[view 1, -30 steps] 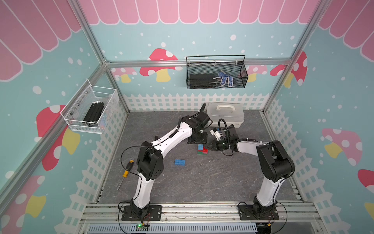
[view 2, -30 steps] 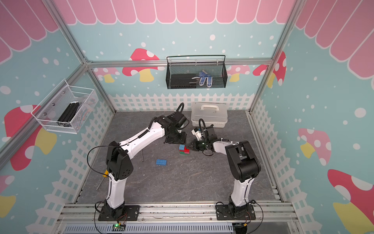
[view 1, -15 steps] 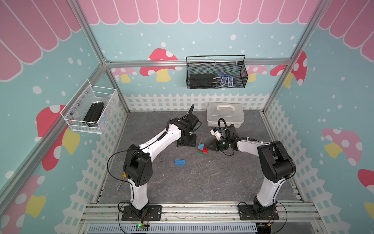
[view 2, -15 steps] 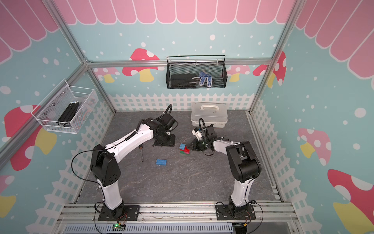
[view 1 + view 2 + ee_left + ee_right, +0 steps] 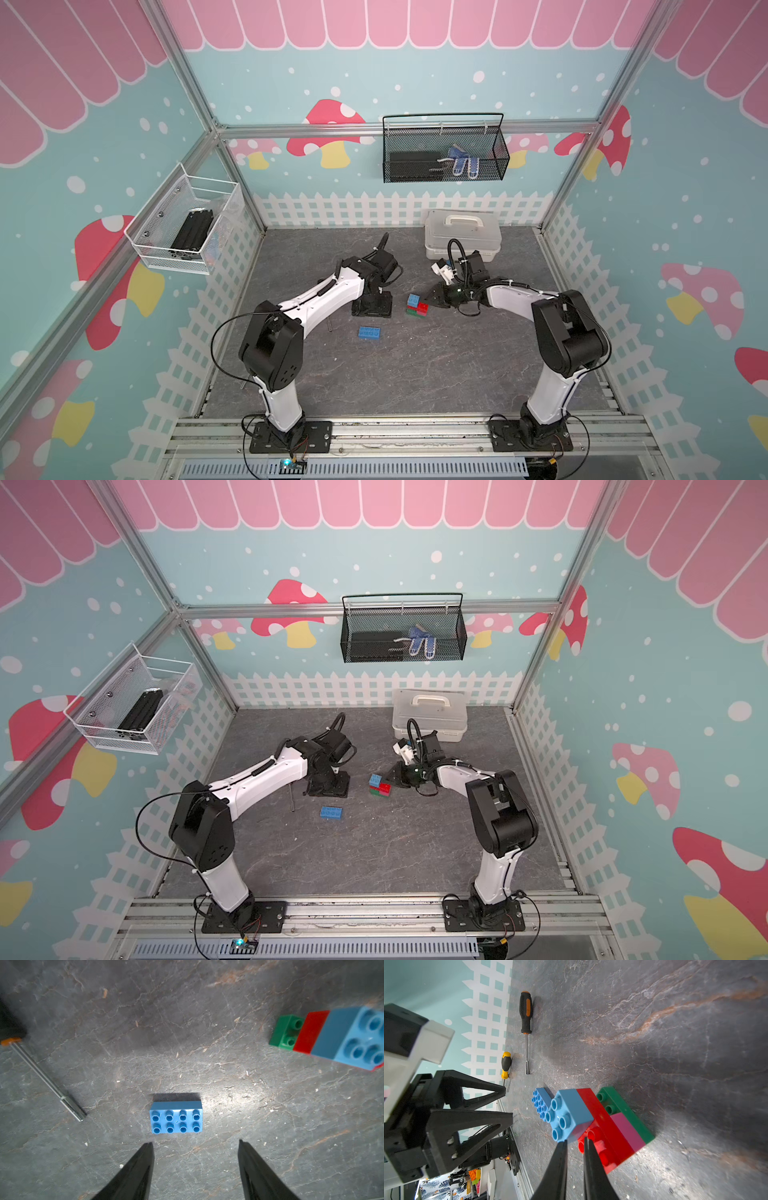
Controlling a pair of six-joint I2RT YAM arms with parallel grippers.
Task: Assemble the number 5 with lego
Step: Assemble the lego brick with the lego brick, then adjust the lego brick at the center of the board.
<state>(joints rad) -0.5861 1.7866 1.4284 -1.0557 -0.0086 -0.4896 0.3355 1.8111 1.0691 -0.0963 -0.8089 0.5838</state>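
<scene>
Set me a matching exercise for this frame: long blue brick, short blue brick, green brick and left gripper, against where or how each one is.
Things:
1 long blue brick
2 short blue brick
3 green brick
4 left gripper

States:
A bottom of the stack
B open and empty
C top of the stack
D lying alone, studs up

Pairs: 1-D, 2-C, 3-A, 4-B
</scene>
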